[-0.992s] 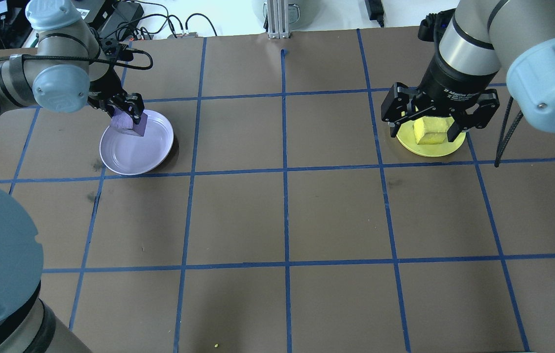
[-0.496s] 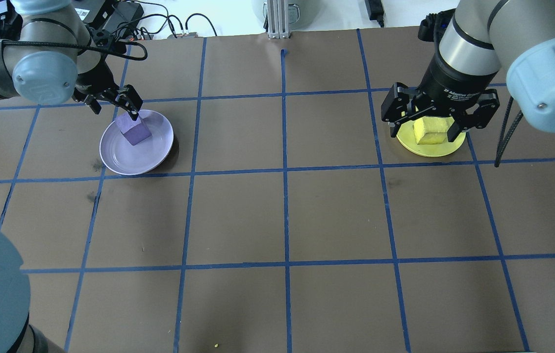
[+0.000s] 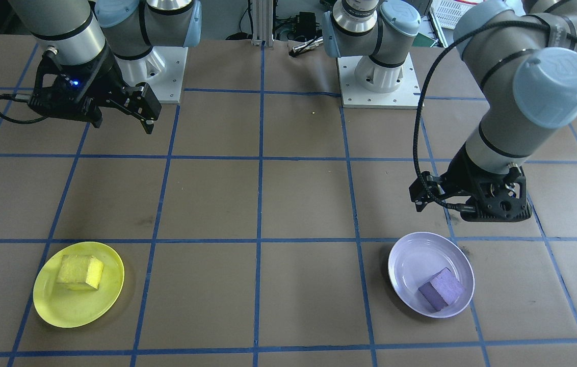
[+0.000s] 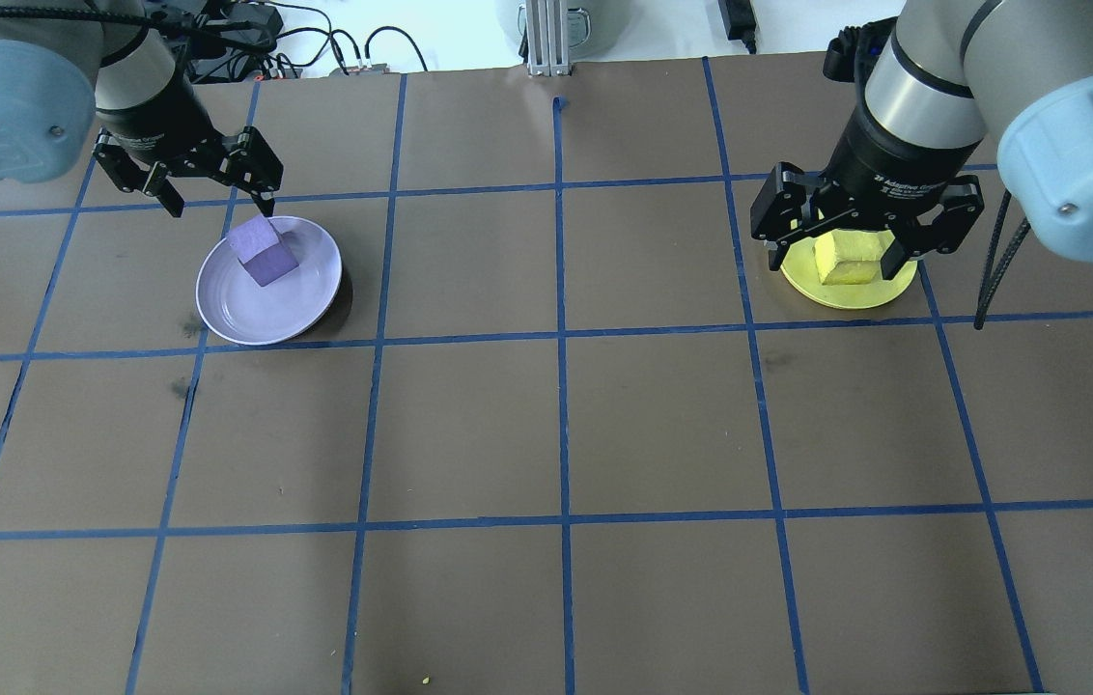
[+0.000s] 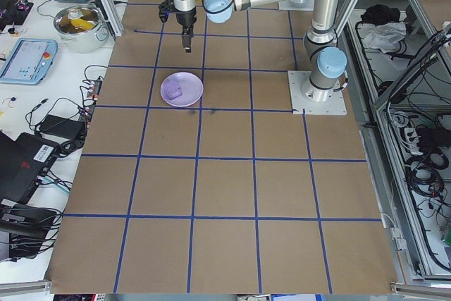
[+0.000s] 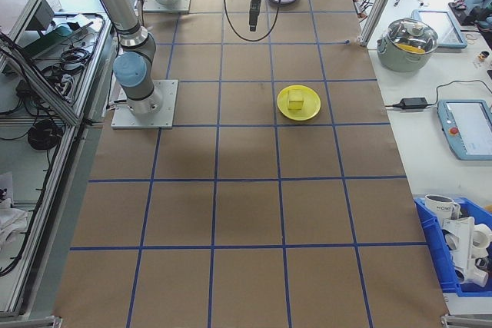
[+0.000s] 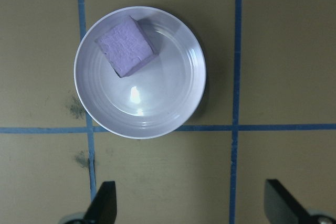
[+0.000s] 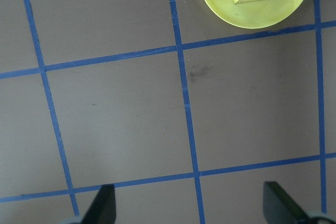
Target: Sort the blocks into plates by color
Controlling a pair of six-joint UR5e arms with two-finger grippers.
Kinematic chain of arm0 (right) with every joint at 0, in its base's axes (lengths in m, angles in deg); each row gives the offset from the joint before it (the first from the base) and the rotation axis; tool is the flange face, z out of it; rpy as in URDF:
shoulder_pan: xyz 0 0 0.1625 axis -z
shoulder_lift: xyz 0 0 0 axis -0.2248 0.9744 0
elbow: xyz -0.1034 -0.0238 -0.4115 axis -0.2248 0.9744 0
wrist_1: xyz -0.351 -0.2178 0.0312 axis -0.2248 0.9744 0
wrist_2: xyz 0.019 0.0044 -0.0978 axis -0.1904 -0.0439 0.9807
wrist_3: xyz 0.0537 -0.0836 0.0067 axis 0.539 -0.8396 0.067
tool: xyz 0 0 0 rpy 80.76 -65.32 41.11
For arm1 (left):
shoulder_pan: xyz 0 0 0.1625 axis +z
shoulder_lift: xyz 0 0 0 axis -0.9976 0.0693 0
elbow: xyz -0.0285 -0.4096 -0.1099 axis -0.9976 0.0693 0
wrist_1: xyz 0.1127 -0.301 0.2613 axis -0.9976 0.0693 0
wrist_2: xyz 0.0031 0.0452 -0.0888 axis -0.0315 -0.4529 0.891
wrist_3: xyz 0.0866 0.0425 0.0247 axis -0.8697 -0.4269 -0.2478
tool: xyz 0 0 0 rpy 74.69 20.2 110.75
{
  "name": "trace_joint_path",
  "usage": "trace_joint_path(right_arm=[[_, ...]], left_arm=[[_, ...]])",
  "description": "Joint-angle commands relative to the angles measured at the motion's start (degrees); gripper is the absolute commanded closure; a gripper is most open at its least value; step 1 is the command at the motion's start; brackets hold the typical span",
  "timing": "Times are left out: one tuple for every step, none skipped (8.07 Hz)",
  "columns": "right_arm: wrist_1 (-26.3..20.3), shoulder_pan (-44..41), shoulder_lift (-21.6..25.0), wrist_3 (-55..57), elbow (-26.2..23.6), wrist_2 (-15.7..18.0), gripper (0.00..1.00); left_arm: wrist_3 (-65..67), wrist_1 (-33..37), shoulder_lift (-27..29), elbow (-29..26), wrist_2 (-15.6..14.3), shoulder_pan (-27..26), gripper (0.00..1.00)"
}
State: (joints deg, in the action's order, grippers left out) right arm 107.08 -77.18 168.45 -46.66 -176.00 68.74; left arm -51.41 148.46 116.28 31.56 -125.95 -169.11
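Observation:
The light purple block (image 4: 262, 253) lies in the lavender plate (image 4: 247, 319), against its far-left rim, and is seen from above in the left wrist view as block (image 7: 125, 45) in plate (image 7: 157, 108). My left gripper (image 4: 215, 198) hangs open above the table beside that plate, touching nothing. On the other side, the yellow block (image 3: 79, 271) rests in the yellow plate (image 3: 74, 311). My right gripper (image 3: 123, 122) is open and empty, raised well above the table on the robot's side of this plate. In its wrist view the yellow plate (image 8: 252, 17) sits at the top edge.
Blue tape lines divide the brown table into squares. A tiny yellow crumb (image 4: 425, 681) lies near the front edge. Cables and boxes (image 4: 247, 39) crowd the far edge behind the left arm. Both arm bases (image 3: 377, 76) stand at the robot's side.
My left gripper opened and let go of the purple block, which now rests in the lavender plate. The gripper then rose and drew back from it. The right arm has not moved.

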Motion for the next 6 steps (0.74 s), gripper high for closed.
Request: trace_joint_path(right_arm=[[0.0, 0.0, 0.0, 0.0, 0.0, 0.0, 0.00], [0.0, 0.0, 0.0, 0.0, 0.0, 0.1, 0.00], [0.0, 0.0, 0.0, 0.1, 0.0, 0.0, 0.00], [0.0, 0.0, 0.0, 0.0, 0.0, 0.0, 0.00], [0.0, 0.0, 0.0, 0.1, 0.0, 0.1, 0.00], [0.0, 0.0, 0.0, 0.0, 0.0, 0.1, 0.00]], left_arm=[[8.0, 2.2, -5.5, 0.0, 0.3, -6.0, 0.00], [9.0, 2.4, -7.2, 0.1, 0.1, -6.8, 0.00], [9.0, 2.7, -8.8, 0.5, 0.3, -6.8, 0.00], [8.8, 2.3, -9.4, 0.9, -0.3, -6.8, 0.00], [8.6, 2.0, -9.1, 0.9, -0.2, -6.6, 0.00], [8.7, 2.0, -9.0, 0.9, -0.2, -6.6, 0.00]])
